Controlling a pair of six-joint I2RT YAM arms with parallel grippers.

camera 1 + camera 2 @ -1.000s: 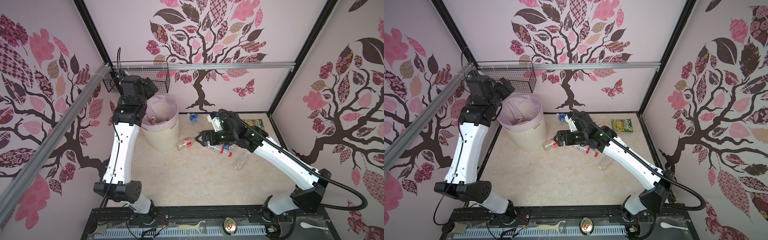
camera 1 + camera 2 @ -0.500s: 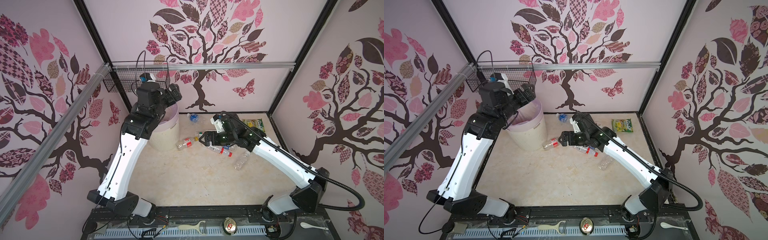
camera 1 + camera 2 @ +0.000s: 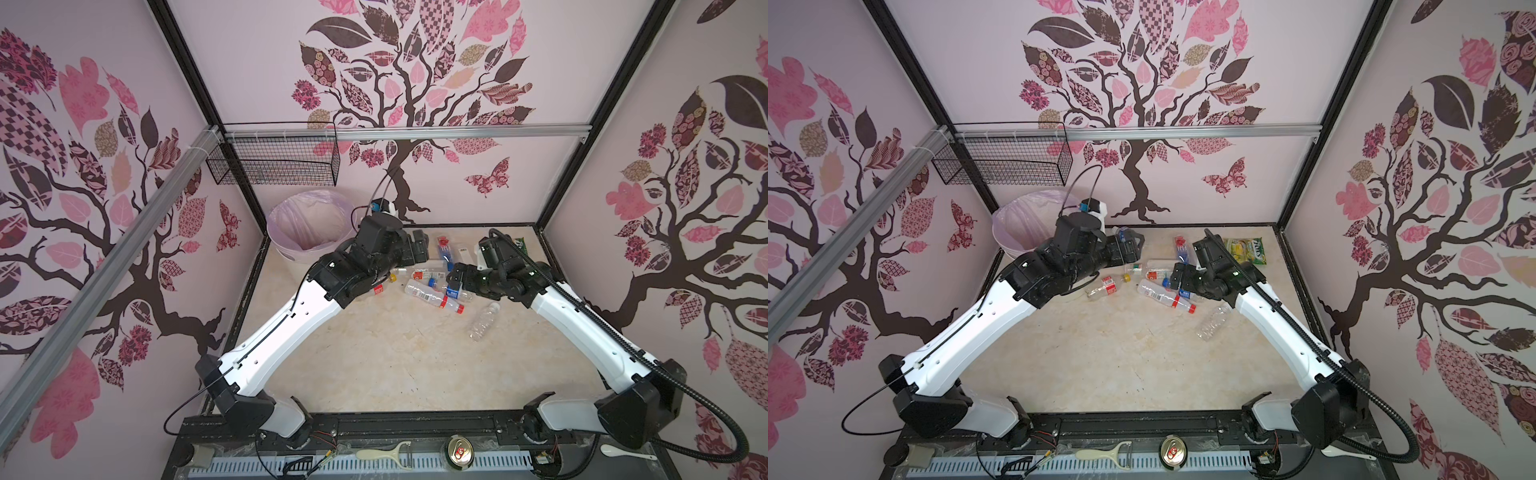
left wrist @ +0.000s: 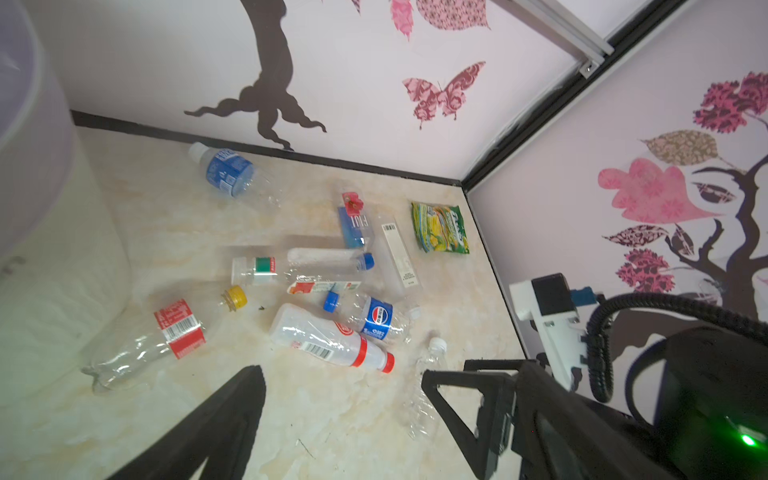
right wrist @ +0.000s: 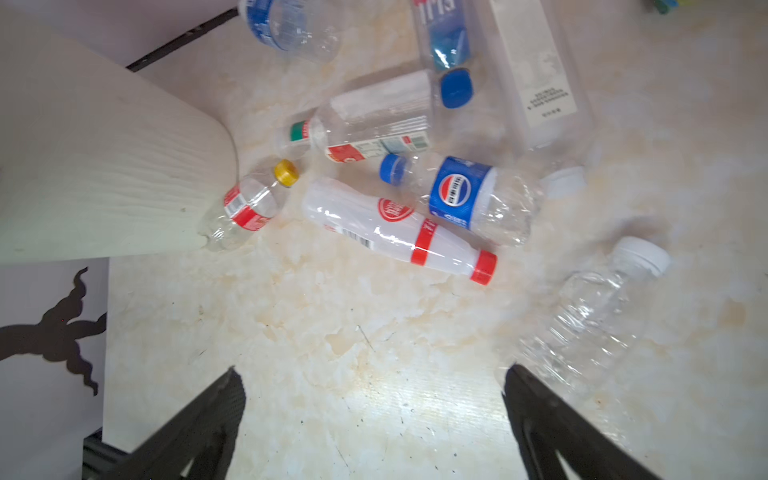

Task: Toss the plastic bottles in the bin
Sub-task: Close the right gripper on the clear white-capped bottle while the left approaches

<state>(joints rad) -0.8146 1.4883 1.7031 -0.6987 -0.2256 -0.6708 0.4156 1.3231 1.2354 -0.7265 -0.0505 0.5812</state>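
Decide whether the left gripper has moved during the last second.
Yes. In a top view the left gripper has swung rightward, from over the bin to past its right edge, and is now open near the plastic bottles.

Pepsi roundel on blue-label bottle (image 5: 457, 193), ahead of right hand (image 5: 372, 374). "FIJI", inverted, on blue-tinted bottle (image 4: 354, 226) farther out. Barcode on white red-capped bottle (image 5: 374, 226); digits illegible.

A: White bottle (image 5: 399, 226), red cap, red bands!
B: And the clear bottle (image 5: 461, 193): blue label, blue cap. Packet (image 4: 440, 228) green and yellow, floor (image 3: 395, 365) cream marbled, walls (image 3: 498, 62) pink with brown trees.
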